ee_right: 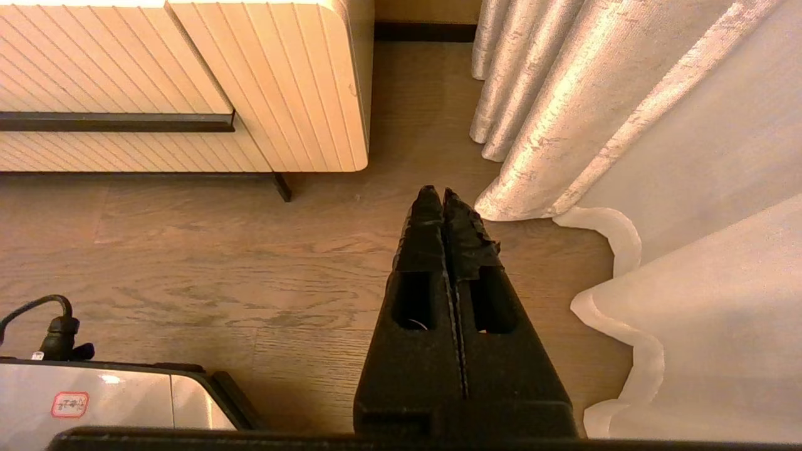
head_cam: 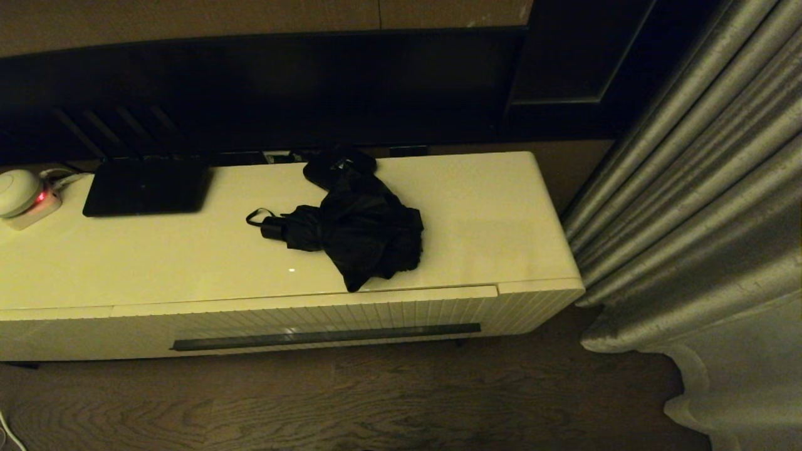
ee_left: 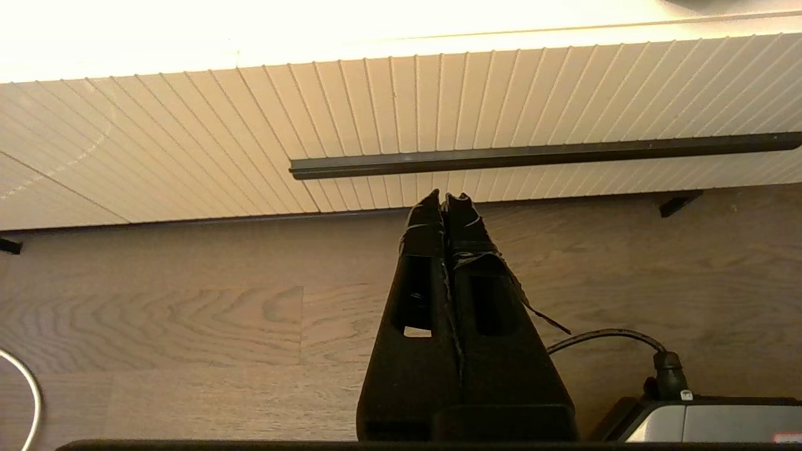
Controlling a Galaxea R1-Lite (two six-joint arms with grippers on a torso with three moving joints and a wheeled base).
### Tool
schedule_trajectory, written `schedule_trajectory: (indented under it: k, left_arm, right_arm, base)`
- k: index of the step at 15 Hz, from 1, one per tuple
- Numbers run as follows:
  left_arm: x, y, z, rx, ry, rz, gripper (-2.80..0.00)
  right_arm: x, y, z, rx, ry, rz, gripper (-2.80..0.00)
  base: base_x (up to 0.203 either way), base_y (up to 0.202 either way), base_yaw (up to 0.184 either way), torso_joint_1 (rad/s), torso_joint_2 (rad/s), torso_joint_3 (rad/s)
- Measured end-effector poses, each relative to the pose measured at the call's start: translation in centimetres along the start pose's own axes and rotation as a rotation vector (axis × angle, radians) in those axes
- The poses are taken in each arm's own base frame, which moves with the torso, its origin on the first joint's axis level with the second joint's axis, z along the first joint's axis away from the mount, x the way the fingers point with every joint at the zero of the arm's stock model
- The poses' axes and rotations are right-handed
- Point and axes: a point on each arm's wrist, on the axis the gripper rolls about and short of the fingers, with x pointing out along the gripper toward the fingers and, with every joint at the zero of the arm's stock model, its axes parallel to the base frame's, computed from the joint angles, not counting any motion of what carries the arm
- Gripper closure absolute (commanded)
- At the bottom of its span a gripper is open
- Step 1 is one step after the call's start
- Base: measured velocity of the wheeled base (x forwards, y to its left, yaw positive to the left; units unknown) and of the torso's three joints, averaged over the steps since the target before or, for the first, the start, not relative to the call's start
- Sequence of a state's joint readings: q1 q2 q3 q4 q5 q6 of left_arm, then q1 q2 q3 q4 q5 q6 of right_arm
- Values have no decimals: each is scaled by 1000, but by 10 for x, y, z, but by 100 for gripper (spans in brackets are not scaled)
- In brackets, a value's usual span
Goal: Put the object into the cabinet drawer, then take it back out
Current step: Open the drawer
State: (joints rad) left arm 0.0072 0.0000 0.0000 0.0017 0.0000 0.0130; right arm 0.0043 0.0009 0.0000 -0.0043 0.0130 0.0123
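The black folding umbrella lies on top of the cream cabinet, its fabric bunched, its short handle and strap loop pointing left. Under it the ribbed drawer is closed, its long dark handle slot running across the front. Neither arm shows in the head view. My left gripper is shut and empty, low over the wooden floor, pointing at the drawer front just below the handle slot. Also shut and empty, my right gripper hangs over the floor near the cabinet's right corner.
A flat black device and a white round gadget with a red light sit on the cabinet's left. A dark TV screen stands behind. Grey curtains hang at the right, close to the right gripper. The robot base is below.
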Motion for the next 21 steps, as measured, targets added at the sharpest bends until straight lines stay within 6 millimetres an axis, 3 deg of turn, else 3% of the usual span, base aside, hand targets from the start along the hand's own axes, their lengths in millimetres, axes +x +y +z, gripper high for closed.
schedule_trajectory:
  k: [21]
  left_arm:
    - [0, 0, 0, 20, 2, -1, 0]
  right_arm:
    - [0, 0, 0, 0, 0, 0, 0]
  base:
    - [0, 0, 0, 0, 0, 0]
